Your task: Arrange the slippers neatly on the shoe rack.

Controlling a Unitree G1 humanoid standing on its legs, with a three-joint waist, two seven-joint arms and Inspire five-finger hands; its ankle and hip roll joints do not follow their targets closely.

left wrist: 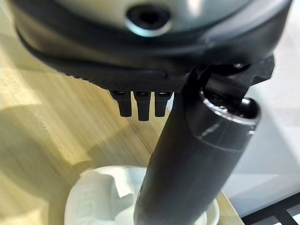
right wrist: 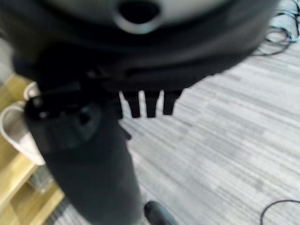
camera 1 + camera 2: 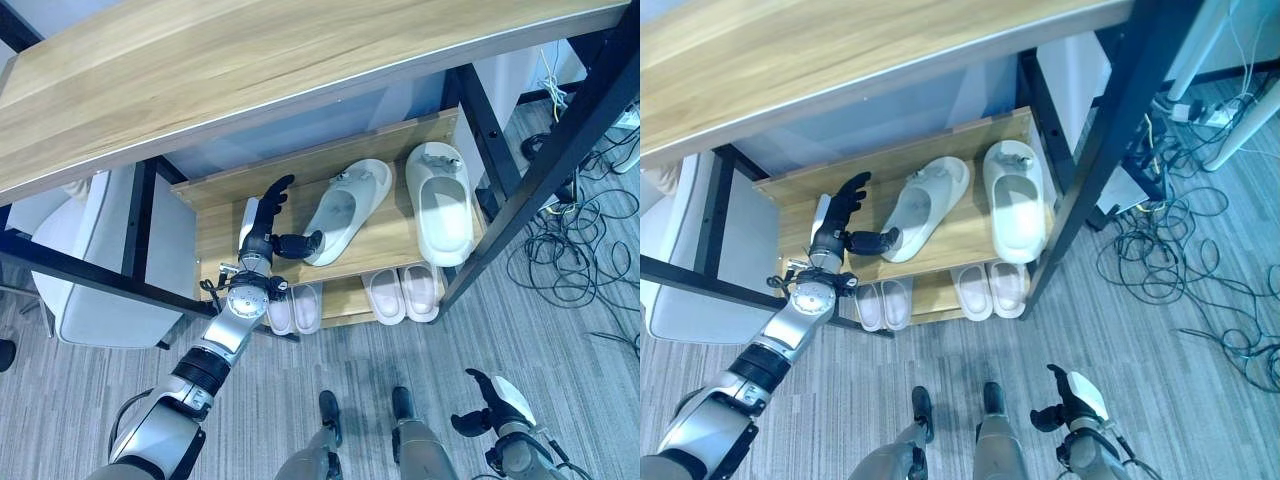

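left hand (image 3: 262, 232) fingers apart, thumb touching skewed white foam slipper (image 3: 348, 208) on wooden shoe rack (image 3: 215, 235) | its straight mate (image 3: 441, 200) beyond | straightening left | right hand (image 3: 495, 402) relaxed, idle

The pale wood-grain shoe rack shelf (image 3: 380, 240) is showing a smooth matt finish, like the wooden desk (image 3: 250, 70) above. The white moulded rubbery slippers (image 3: 345, 210) are looking smooth and faintly glossy. The grey floor carpet (image 3: 560, 350) is looking rough and woven.
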